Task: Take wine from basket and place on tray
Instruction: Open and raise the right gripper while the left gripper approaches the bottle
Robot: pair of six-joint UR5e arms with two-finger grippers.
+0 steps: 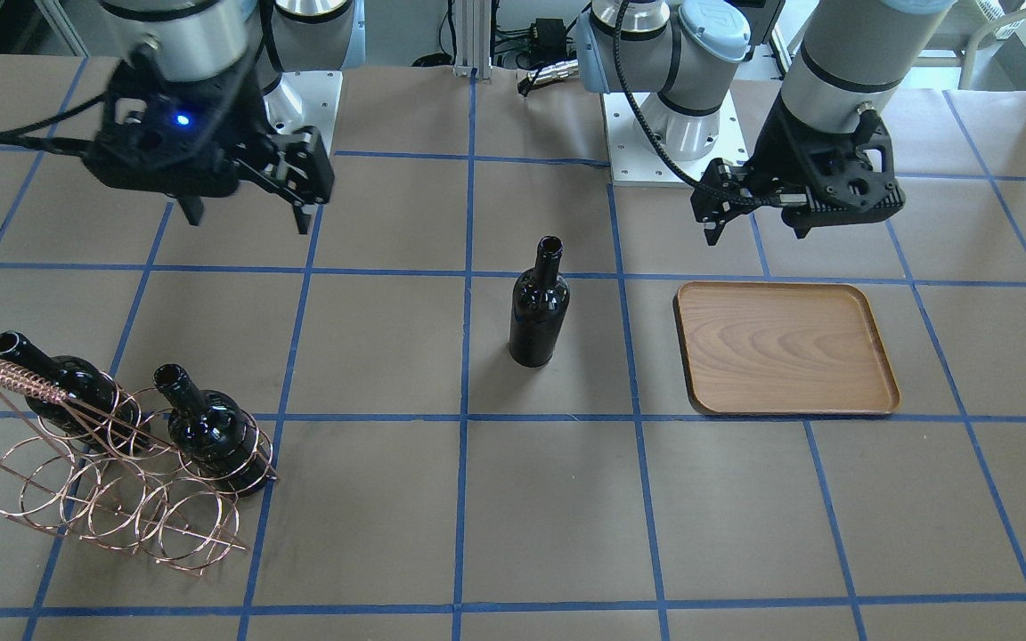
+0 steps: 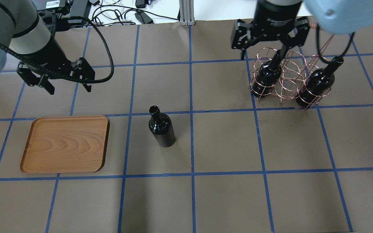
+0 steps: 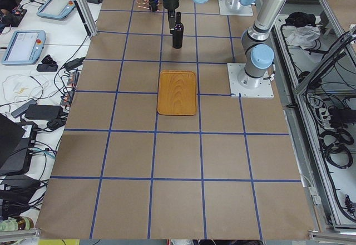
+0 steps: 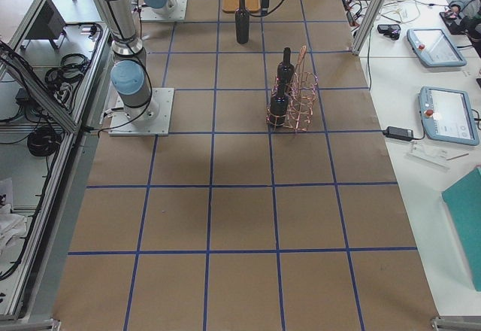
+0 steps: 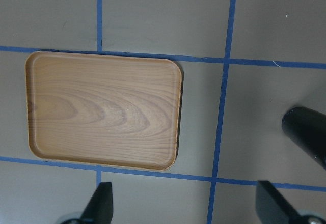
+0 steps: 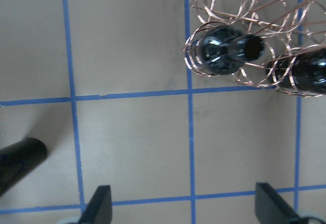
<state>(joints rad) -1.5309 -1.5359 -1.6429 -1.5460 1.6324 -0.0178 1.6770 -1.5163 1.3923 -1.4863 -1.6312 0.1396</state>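
One wine bottle (image 1: 539,312) stands upright on the table between basket and tray; it also shows in the overhead view (image 2: 161,127). Two more bottles (image 2: 268,76) (image 2: 317,82) sit in the copper wire basket (image 2: 290,77), which also shows in the front view (image 1: 112,499). The brown wooden tray (image 2: 66,144) lies flat with nothing on it. My left gripper (image 2: 66,87) is open and empty, high above the tray's edge nearest the standing bottle. My right gripper (image 2: 263,55) is open and empty, hovering by the basket's bottles (image 6: 226,48).
The table is brown paper with a blue tape grid. The arm bases (image 1: 673,133) stand at the robot's side. Screens and cables (image 3: 22,44) lie on side benches beyond the table edges.
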